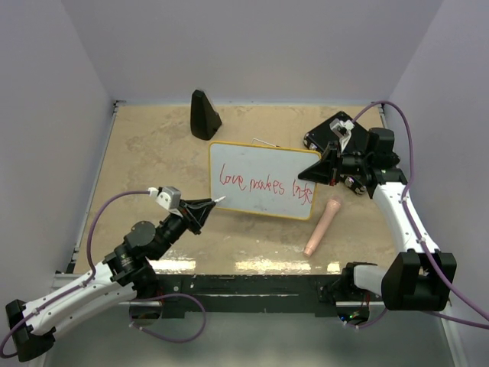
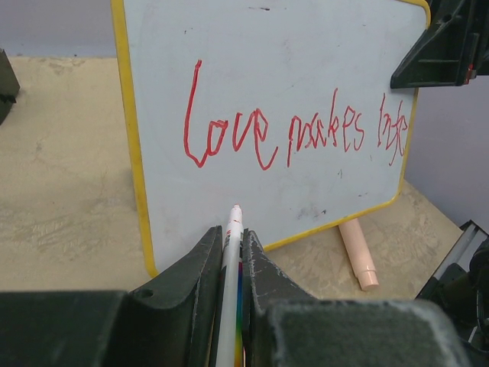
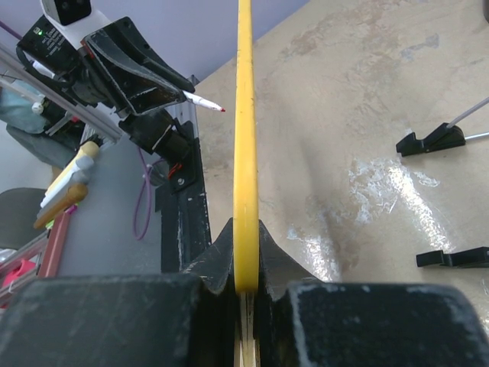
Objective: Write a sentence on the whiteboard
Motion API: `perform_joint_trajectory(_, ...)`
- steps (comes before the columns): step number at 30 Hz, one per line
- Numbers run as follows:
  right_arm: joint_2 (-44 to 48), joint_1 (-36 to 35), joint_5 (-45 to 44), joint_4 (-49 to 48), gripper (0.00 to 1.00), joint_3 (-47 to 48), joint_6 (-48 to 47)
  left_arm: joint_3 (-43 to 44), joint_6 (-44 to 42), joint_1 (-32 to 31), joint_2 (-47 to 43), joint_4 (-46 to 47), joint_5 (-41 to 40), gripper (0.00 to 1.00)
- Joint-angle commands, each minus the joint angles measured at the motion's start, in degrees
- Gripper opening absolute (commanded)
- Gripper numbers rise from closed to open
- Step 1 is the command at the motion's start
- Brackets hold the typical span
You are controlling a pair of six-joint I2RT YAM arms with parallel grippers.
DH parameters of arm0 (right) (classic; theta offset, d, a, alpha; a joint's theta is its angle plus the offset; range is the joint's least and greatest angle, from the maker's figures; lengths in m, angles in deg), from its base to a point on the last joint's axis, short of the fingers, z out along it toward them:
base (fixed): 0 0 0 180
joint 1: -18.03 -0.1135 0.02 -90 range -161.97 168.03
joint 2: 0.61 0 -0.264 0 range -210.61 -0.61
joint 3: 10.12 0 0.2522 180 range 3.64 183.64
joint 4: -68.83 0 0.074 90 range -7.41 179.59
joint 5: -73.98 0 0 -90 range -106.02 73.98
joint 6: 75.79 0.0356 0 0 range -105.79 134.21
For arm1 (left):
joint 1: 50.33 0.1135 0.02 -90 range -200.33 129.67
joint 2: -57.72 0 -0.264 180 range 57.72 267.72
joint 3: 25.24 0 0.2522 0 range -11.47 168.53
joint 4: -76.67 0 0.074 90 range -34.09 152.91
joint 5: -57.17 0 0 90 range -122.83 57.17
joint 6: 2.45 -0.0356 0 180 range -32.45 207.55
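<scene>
left tool (image 2: pixel 232 238) clamped on a white marker (image 2: pixel 234 226), tip just beside the whiteboard (image 1: pixel 263 163), right tool (image 3: pixel 244 229) pinching its yellow rim, red sentence (image 2: pixel 298 134) across it

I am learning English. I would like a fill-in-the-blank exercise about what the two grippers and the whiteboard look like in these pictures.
The left gripper is shut on a white ____ whose tip points at the board.
The right gripper clamps the whiteboard by its ____ rim.
The sentence on the board is written in ____ ink.
Missing words: marker, yellow, red.
</scene>
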Motion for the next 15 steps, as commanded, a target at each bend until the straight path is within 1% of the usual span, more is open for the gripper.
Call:
perform_joint_trajectory(1,2.8,0.0,5.0,-5.3,0.00,-0.3,3.3,2.4,-1.6,0.4,0.5,0.6,1.1,0.00)
perform_joint_trajectory(5,2.9,-0.1,5.2,-6.6,0.00,-0.8,4.4,2.6,-2.1,0.4,1.7,0.8,1.2,0.00)
perform_joint_trajectory(15,2.3,0.0,5.5,-6.9,0.00,-0.4,3.5,2.6,-2.5,0.4,2.4,1.1,1.3,0.00)
